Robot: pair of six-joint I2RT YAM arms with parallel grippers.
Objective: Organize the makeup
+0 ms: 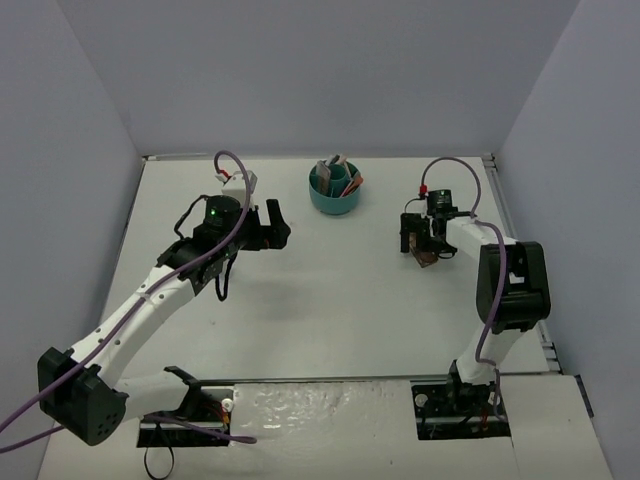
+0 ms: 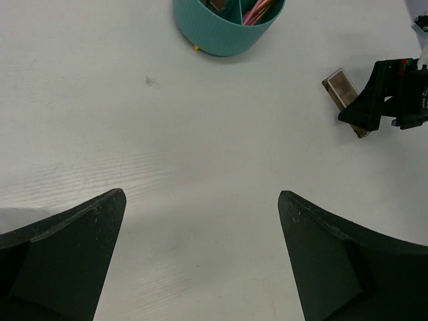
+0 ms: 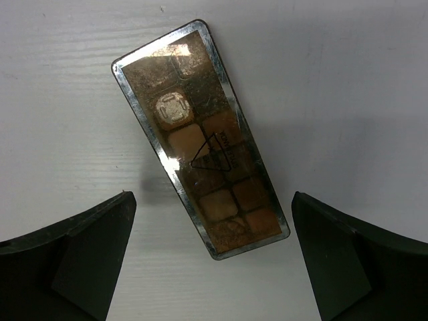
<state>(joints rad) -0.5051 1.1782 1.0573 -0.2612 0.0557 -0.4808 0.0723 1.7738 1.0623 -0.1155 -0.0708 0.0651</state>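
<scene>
Right wrist view: the brown eyeshadow palette [image 3: 200, 137] lies flat on the counter [image 3: 348, 80], skewed between the wide-spread fingers of the right end effector [image 3: 210, 197]. This looks like the pickup step, and closing calls for squaring to its long edges.

Left wrist view: the left end effector [image 2: 200, 194], wide and empty, faces the teal divided cup [image 2: 227, 33], which holds sticks [image 2: 257, 10].

Top view: bare counter lies between palette and cup, and the counter edges are well apart from both.

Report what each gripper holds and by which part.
Nothing is held. The left gripper is empty; the right gripper has open jaws flanking the brown palette, not touching it.
</scene>
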